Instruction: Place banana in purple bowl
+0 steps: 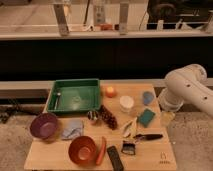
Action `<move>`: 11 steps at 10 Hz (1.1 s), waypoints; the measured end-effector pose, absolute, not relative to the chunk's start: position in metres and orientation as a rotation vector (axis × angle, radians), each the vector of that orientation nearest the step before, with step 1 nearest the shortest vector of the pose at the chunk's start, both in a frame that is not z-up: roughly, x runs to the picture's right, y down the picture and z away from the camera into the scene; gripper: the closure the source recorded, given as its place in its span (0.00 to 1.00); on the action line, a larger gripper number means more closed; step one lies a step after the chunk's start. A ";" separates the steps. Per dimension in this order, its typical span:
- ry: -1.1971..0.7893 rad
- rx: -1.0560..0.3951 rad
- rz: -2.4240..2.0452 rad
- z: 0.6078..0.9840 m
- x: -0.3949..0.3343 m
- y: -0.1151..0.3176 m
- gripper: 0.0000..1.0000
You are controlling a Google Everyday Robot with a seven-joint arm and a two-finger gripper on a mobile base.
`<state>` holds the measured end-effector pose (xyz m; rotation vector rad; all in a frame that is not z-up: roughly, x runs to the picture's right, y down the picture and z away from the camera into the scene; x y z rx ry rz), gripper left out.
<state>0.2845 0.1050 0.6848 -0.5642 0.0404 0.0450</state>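
One banana (129, 128) lies on the table (50, 157), well right of the purple bowl (44, 125), both left of the white arm (187, 87), whose claw is in view, open.

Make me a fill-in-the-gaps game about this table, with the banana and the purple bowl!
1. The banana lies on the ___, not in a bowl.
2. The tray behind the purple bowl is coloured ___.
3. In the picture, the gripper hangs by the table's ___ edge.

Missing words: table; green; right
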 end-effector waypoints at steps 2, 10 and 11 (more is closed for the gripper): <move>0.040 -0.564 0.045 0.685 0.284 0.105 0.20; 0.024 -0.571 -0.013 0.686 0.255 0.114 0.20; 0.017 -0.572 -0.034 0.686 0.241 0.116 0.20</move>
